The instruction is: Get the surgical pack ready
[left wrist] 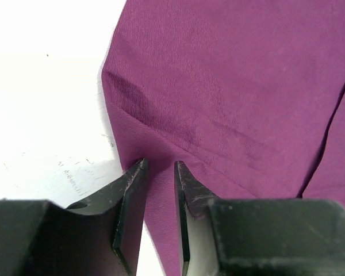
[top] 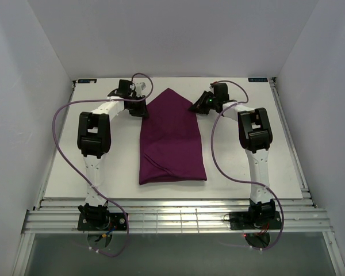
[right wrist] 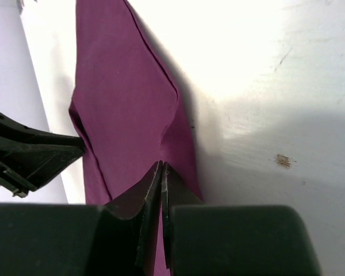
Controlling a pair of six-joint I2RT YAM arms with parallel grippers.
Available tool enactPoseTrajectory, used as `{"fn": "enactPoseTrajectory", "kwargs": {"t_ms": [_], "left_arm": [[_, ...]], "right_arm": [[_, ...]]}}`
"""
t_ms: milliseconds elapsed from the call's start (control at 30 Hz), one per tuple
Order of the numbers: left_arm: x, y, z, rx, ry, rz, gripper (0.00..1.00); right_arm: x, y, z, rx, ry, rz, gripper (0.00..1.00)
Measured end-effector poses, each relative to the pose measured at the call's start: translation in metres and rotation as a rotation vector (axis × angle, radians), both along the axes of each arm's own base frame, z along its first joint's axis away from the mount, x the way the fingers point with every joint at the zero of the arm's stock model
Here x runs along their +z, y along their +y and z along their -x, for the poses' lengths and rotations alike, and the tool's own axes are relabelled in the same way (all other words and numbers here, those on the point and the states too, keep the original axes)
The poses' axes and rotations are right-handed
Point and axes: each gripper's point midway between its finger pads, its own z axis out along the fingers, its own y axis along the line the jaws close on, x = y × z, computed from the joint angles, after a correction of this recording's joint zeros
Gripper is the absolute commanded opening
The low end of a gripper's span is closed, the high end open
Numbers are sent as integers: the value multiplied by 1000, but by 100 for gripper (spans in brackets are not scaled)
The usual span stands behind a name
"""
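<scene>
The surgical pack (top: 172, 141) is a deep-purple cloth bundle lying flat mid-table, its far end folded to a point. My left gripper (top: 139, 109) sits low at the pack's far-left edge. In the left wrist view its jaws (left wrist: 160, 164) stand narrowly open, straddling the edge of the cloth (left wrist: 236, 86), which rises in a fold at them. My right gripper (top: 198, 106) is at the far-right edge. In the right wrist view it (right wrist: 162, 165) is shut, tips against the cloth (right wrist: 126, 103) by a small pucker. Whether any cloth is pinched I cannot tell.
The white table (top: 247, 172) runs out to both sides of the pack, with white walls at the left, right and back. A slatted rail (top: 172, 218) crosses the near edge between the arm bases. The left gripper's finger (right wrist: 40, 152) shows in the right wrist view.
</scene>
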Motion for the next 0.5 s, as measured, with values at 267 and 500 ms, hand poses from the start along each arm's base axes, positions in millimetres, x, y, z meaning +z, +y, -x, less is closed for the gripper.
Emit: {"fn": "enactPoseTrajectory", "kwargs": {"t_ms": [267,500], "left_arm": [[15,-4,-9,-18,-38,13,38],[13,-5,-8,-18,-37,22,38]], "right_arm": [[7,0,-5,-1,-26,-13,8],[5,0,-3,-4,-10,-13,8]]}}
